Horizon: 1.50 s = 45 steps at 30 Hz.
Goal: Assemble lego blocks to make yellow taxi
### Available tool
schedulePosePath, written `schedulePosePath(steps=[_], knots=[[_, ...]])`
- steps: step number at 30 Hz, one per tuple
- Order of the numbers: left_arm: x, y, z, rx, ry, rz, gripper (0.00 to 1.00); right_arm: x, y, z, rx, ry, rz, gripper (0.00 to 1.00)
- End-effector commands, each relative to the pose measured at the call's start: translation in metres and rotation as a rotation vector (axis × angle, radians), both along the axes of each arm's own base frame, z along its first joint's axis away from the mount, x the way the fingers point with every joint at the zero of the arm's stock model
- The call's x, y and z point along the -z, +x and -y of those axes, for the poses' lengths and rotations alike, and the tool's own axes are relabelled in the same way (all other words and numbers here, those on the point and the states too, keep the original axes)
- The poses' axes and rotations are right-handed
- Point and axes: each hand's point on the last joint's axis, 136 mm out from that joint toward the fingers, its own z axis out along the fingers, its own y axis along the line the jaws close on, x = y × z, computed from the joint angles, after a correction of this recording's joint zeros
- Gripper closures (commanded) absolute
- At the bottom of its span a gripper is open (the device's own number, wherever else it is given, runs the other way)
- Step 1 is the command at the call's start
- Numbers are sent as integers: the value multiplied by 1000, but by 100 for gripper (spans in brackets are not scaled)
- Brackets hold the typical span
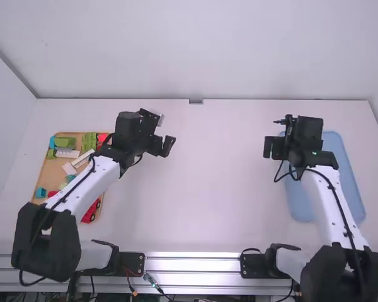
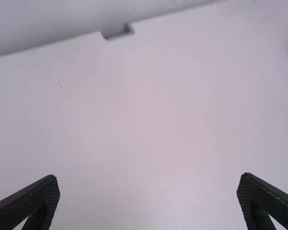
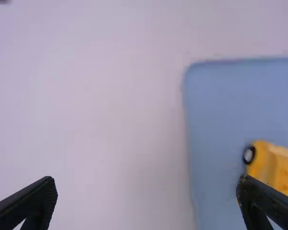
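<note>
Two pincers, left (image 1: 164, 146) and right (image 1: 276, 148), each hold their fingers wide apart over the desk (image 1: 208, 189). Yellow car (image 3: 273, 165) sits on the blue tray (image 1: 343, 173), partly behind a right finger and cut off by the wrist view's edge. The left arm (image 1: 91, 182) covers part of the wooden board (image 1: 47, 179) and its coloured blocks (image 1: 65, 143).

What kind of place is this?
Looks like a robot test cell, maybe a lab: two arms with black grippers over a white table, a metal rail at its near edge, toy blocks on a wooden tray.
</note>
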Motion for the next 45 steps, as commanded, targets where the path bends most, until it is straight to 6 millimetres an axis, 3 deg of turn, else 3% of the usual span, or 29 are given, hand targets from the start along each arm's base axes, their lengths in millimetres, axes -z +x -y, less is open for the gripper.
schedulePosePath(steps=[1, 3, 9, 13, 16, 20, 31, 45], knots=[[-36, -5, 0, -36, -59, 39, 1, -29, 2, -30, -62, 15, 77, 1], [-51, -11, -1, -46, -79, 60, 1, -37, -2, -48, -115, 17, 102, 1], [-59, -8, -40, -152, -26, 154, 8, -42, -5, -15, 20, 6, 170, 8], [-64, -9, -69, -247, -5, 210, 13, -46, -9, -13, 25, 6, 221, 13], [-59, -18, -100, -349, 27, 218, 19, -50, -14, -13, 25, 7, 276, 19], [-50, -34, -123, -438, 67, 223, 26, -55, -21, -13, 25, 8, 349, 26], [-15, -80, -127, -458, 79, 224, 48, -66, -43, -13, 24, 10, 573, 48], [54, -133, -127, -458, 79, 224, 81, 6, -89, -13, 24, 10, 573, 81]])
